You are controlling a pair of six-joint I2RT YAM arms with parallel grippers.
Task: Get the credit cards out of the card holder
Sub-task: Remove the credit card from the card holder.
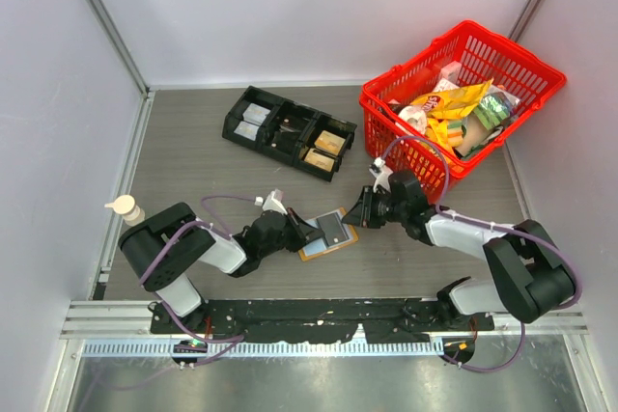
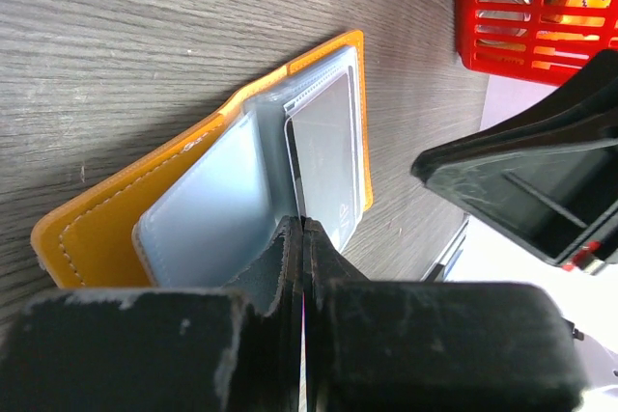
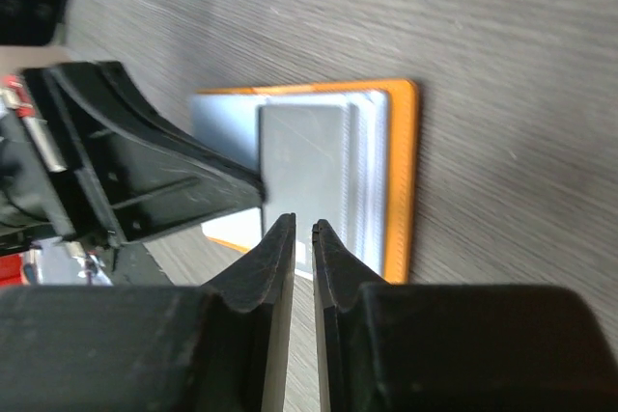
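**Holder pinned, card not yet gripped: watch for the slip**

The card holder [image 1: 328, 234] lies open on the bench [image 1: 193, 180], between the two arms, orange cover down and pale blue-grey panels up. The left jaws are clamped fully together on the edge of an inner panel, and that is the only anchor. Opposite them, the right jaws stand a narrow slit apart, tips right at the edge of the grey card [image 3: 304, 156] in its sleeve. Nothing shows between them, so I see no hold on the card.

Here is where it could go wrong. The left pinch is on a soft panel, not the stiff cover. A pull from the right may drag the whole holder across the bench or fold it shut instead of freeing the card.

That slit is tight too. The tips could butt against the card's edge and shove it deeper, or close on sleeve and card together so nothing slides out. Several layered edges sit beside the card, so more than one layer might get nipped. And the two sets of jaws are very near each other, so a small misjudgement means a knock.
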